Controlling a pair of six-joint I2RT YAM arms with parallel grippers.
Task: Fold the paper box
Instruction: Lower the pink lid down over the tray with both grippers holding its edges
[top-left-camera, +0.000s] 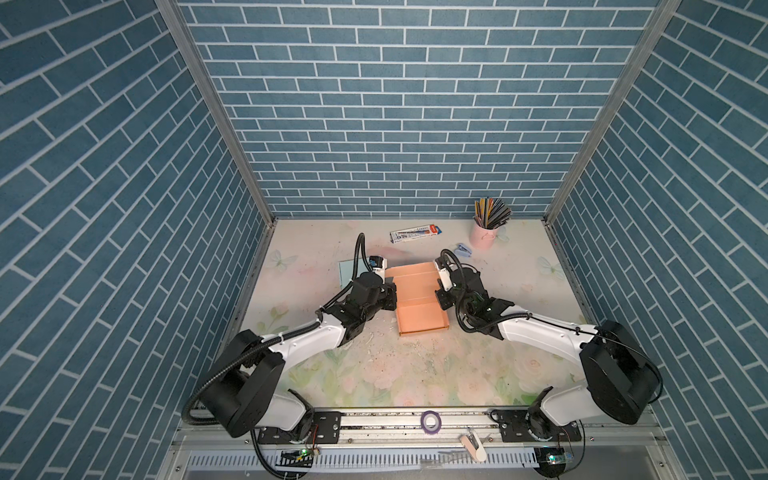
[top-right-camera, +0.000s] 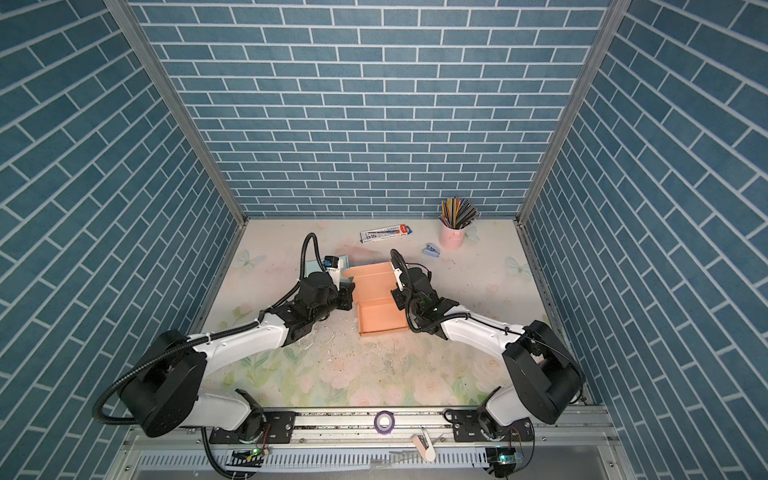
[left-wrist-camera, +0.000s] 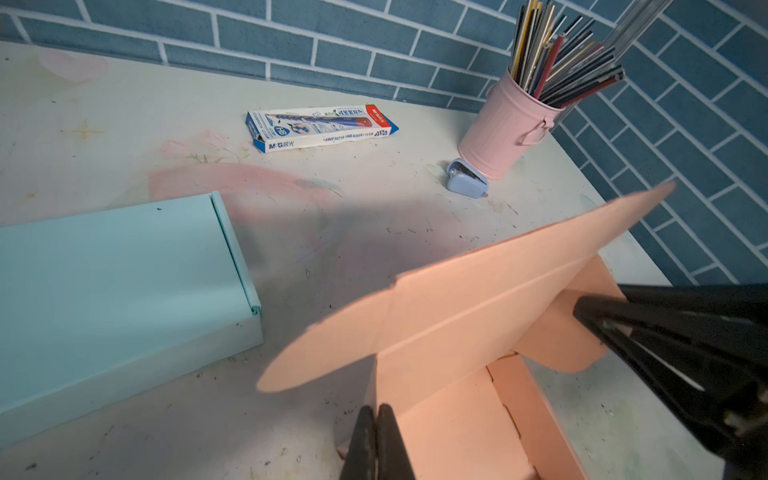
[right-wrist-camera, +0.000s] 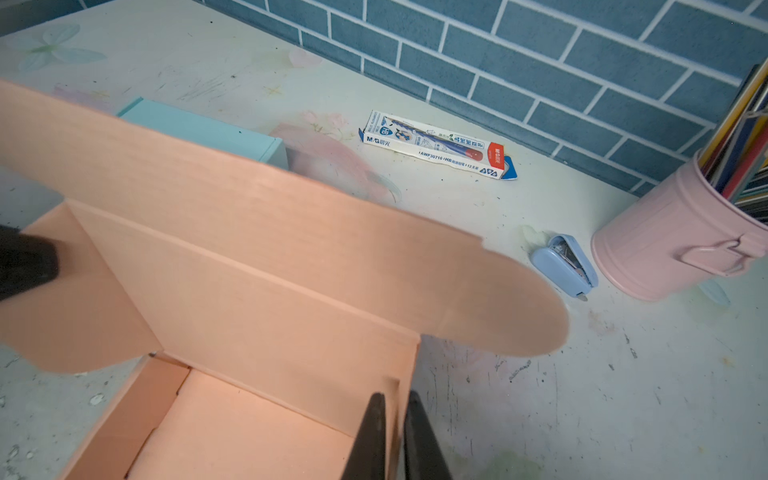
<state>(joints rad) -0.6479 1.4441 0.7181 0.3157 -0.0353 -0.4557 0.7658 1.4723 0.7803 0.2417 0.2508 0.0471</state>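
Note:
The salmon paper box (top-left-camera: 422, 318) (top-right-camera: 382, 318) lies mid-table in both top views. Its tray faces the near edge and its lid panel (left-wrist-camera: 478, 291) (right-wrist-camera: 257, 232) stands raised at the back, side flaps spread out. My left gripper (top-left-camera: 392, 297) (left-wrist-camera: 376, 409) is shut on the raised lid's left side flap, one finger inside and one outside. My right gripper (top-left-camera: 441, 299) (right-wrist-camera: 395, 397) straddles the lid's right side flap, its fingers (right-wrist-camera: 372, 436) pressed close on either side of it. Each wrist view catches the opposite gripper as a black blur beside the lid's flap.
A closed light blue box (top-left-camera: 345, 272) (left-wrist-camera: 116, 291) lies just left of the paper box, behind my left gripper. Further back are a pencil carton (top-left-camera: 415, 234), a blue stapler (top-left-camera: 463, 249) and a pink cup of pencils (top-left-camera: 484, 232). A purple tape roll (top-left-camera: 430, 422) sits on the front rail.

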